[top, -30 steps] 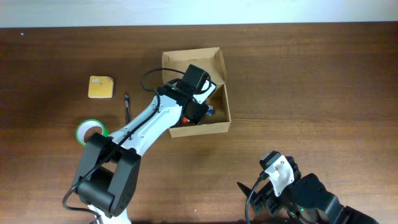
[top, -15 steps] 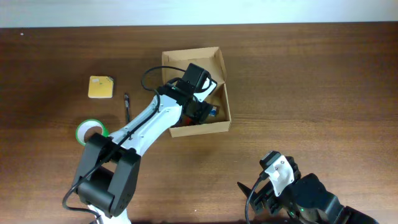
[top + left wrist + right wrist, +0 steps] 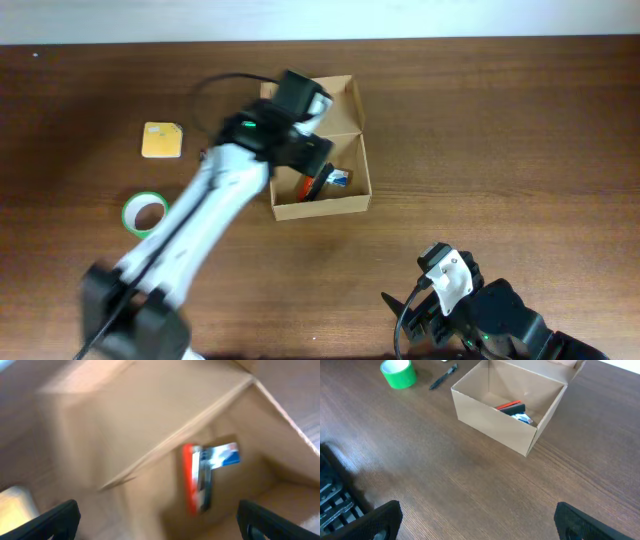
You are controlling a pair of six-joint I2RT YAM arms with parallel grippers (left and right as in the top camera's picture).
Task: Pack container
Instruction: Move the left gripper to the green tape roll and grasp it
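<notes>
The container is a tan cardboard box with its flap lid folded back, in the middle of the table. A red-and-black item and a small blue-and-white packet lie on its floor. My left gripper hovers over the box's left half, open and holding nothing. The blurred left wrist view looks down into the container at the red-and-black item, with the left gripper spread wide. My right gripper is open above bare wood, well short of the container.
A green tape roll and a yellow pad lie left of the box. A black pen lies next to the tape roll. The right arm sits at the table's front right.
My left gripper has opened, leaving the red-and-black item in the box. The left arm has pulled up and to the left. The right arm has not moved.
</notes>
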